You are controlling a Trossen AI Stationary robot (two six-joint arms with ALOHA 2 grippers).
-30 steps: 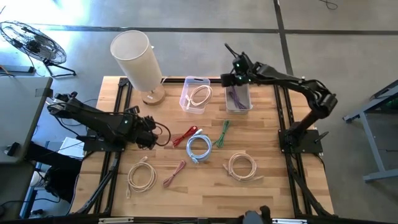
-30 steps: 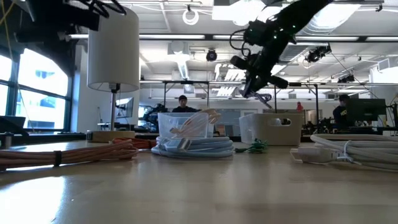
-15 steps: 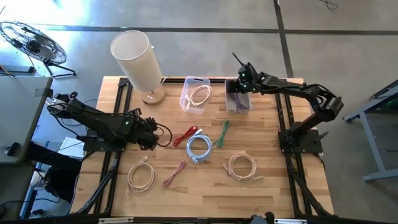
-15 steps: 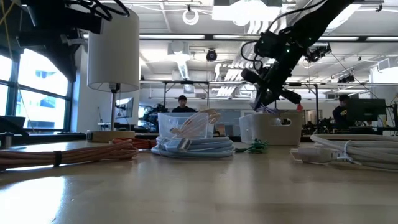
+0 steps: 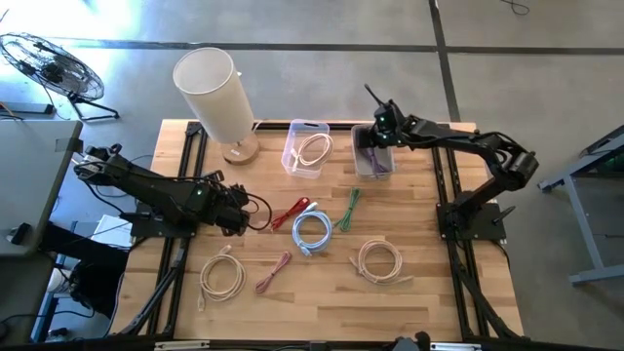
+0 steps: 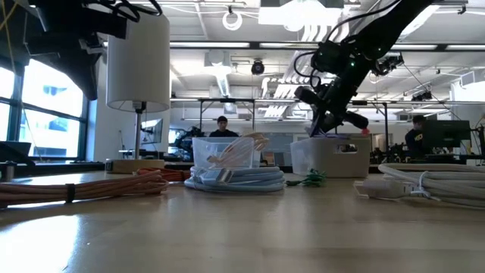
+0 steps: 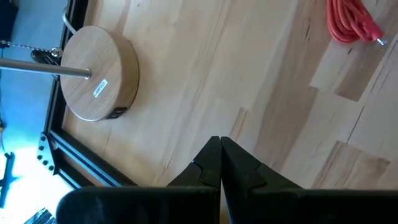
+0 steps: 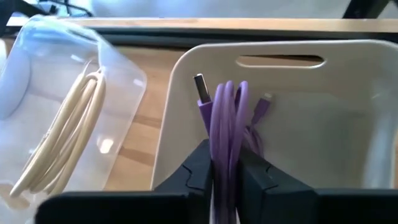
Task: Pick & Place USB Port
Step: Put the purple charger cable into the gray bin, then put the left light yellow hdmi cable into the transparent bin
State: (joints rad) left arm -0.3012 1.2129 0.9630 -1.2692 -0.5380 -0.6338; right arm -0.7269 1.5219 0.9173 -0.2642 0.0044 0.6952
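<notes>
- Hovering over the white bin (image 5: 374, 161), your right tool (image 8: 225, 163) pinches the purple USB cable (image 8: 225, 118) — its coil hangs inside the bin, likely ready for release.
- Beside the bin, a clear tub (image 5: 307, 148) holds a cream cable (image 5: 313, 149).
- Your left tool (image 7: 220, 163) waits pressed shut near the lamp base (image 7: 94, 73).
- No readable labels.
</notes>
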